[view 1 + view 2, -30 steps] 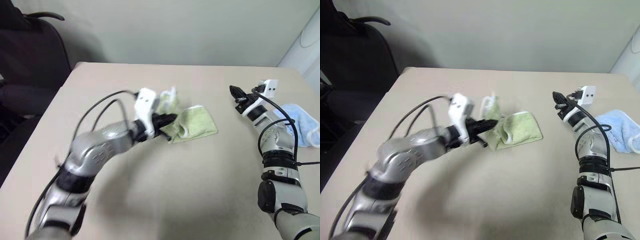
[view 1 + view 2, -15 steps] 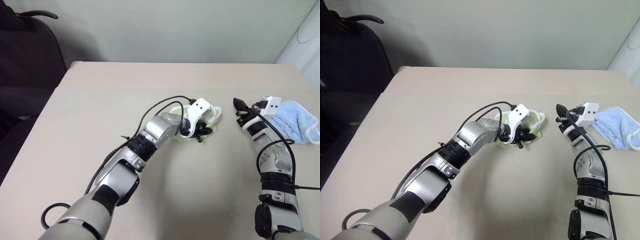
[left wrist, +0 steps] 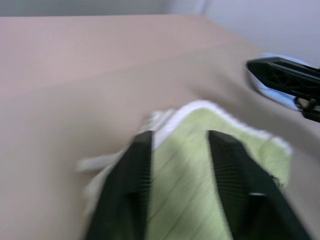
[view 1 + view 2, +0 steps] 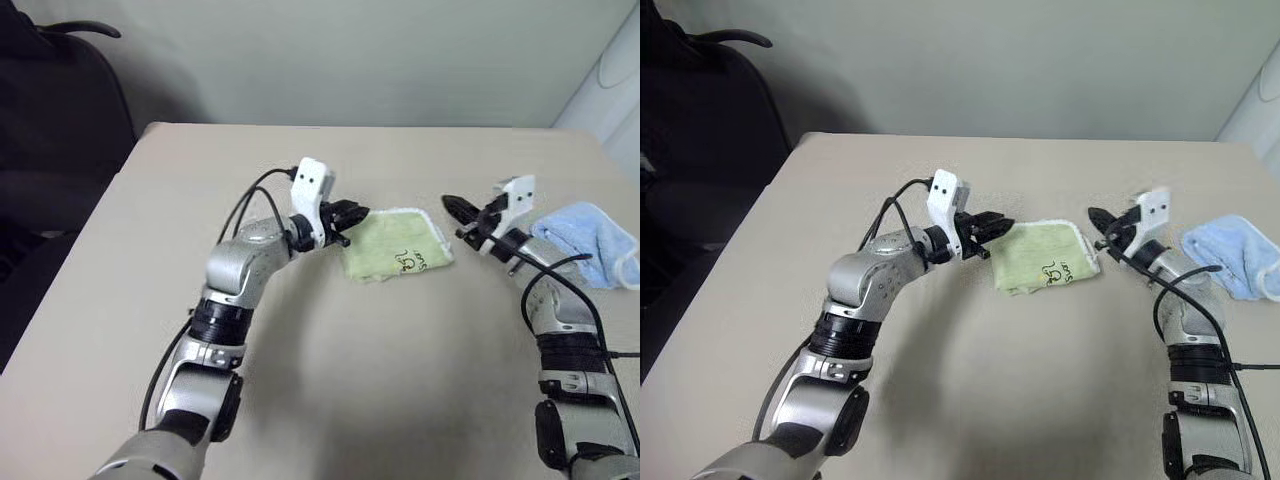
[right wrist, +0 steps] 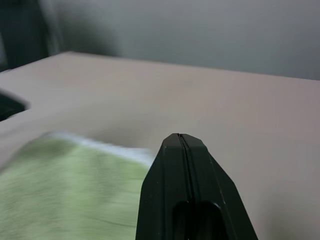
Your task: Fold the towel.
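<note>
The left arm was reached forward and bent inward over the table (image 4: 150,300), so that the left gripper (image 4: 357,211) was pointed level toward the robot's right, at the far-left corner of the towel (image 4: 396,247). In the left wrist view its two black fingers (image 3: 132,180) were seen set apart, with green cloth showing in the gap between them; whether the cloth was pinched or merely lay beyond them could not be told. The right arm was held forward with the forearm angled inward, and the right gripper (image 4: 453,205) was pointed level toward the robot's left, close beside the towel's far-right corner. Its fingers were pressed flat together, with nothing between them.

The towel was laid folded on the table between the two grippers, roughly in the middle. Its longer side was run from left to right, slightly tilted, with the white edging along the far and right sides and the dark emblem facing up near the right end. A blue cloth (image 4: 592,240) was left bunched at the table's right edge, behind the right wrist.
</note>
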### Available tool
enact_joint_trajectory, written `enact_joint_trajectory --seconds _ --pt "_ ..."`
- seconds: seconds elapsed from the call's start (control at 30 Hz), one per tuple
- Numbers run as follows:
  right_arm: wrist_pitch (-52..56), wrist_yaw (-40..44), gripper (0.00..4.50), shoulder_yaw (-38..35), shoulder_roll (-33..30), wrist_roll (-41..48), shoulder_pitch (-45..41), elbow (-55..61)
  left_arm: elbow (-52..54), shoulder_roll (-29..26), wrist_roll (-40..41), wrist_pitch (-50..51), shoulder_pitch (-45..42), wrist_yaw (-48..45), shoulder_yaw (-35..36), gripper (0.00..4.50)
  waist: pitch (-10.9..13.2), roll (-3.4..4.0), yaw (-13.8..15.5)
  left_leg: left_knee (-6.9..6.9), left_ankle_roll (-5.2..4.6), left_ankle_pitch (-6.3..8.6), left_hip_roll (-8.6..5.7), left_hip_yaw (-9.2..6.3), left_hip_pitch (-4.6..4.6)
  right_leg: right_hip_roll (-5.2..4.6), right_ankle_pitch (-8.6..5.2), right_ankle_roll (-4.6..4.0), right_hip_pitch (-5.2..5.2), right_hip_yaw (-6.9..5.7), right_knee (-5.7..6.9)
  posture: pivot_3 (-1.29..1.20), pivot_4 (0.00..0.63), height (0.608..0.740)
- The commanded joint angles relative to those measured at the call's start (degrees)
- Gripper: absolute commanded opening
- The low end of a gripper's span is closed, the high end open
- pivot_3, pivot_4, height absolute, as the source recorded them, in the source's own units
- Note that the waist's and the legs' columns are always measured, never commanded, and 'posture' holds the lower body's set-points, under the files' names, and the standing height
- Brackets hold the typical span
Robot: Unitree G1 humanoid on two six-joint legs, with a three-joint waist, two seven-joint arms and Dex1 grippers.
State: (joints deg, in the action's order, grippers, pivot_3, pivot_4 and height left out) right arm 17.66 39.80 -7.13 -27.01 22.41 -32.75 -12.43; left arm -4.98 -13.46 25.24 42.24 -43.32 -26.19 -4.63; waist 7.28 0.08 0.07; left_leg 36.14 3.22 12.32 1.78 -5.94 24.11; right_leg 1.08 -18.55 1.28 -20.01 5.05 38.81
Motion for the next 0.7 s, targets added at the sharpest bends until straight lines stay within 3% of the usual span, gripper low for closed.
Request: enact_joint_trajectory --seconds 0.03,0.07,0.37,0.57,0.7 --pt "1.21 4.16 0.0 4.55 0.27 -1.48 -1.4 0.1 1.83 1.56 -1.67 -2.7 1.03 -0.56 -1.5 0.38 0.0 -0.01 0.23 0.01 -0.01 0.0 -0.01 -0.01 0.0 -0.02 0.0 0.01 0.01 0.0 0.01 0.0 0.15 0.74" --pt "1.17 5.02 0.0 6.25 0.57 -2.38 -1.4 -0.88 0.84 2.2 -2.17 -2.65 1.15 -0.98 -2.38 0.04 -0.01 -0.01 0.31 0.03 -0.03 -0.01 -0.03 -0.01 0.01 -0.04 0.02 0.03 0.02 -0.01 0.0 0.0 0.15 0.74" --pt "-3.03 1.06 0.0 12.2 3.47 -12.53 -3.03 -14.66 -13.83 3.09 -15.73 -5.49 1.65 -0.51 -13.53 0.04 -0.25 -0.1 0.24 0.07 -0.12 0.0 -0.03 -0.02 -0.09 -0.13 0.05 0.08 0.13 -0.04 0.05 0.0 0.15 0.74" --pt "-3.41 3.42 0.0 5.46 1.74 -6.54 -0.64 -6.01 -0.53 5.5 -5.21 -6.06 6.3 -0.24 0.76 0.04 -0.25 -0.09 0.32 0.09 -0.31 0.1 -0.04 -0.04 -0.33 -0.17 0.06 0.1 0.45 -0.06 -0.05 0.0 0.15 0.74" --pt "3.17 4.98 0.84 -0.07 -1.48 -0.32 1.34 1.22 9.77 3.44 1.79 -1.44 10.47 1.95 10.62 0.0 -0.24 -0.09 0.29 0.08 -0.18 0.03 -0.04 0.07 0.01 -0.14 0.06 0.1 0.16 -0.08 -0.08 0.0 0.15 0.74"
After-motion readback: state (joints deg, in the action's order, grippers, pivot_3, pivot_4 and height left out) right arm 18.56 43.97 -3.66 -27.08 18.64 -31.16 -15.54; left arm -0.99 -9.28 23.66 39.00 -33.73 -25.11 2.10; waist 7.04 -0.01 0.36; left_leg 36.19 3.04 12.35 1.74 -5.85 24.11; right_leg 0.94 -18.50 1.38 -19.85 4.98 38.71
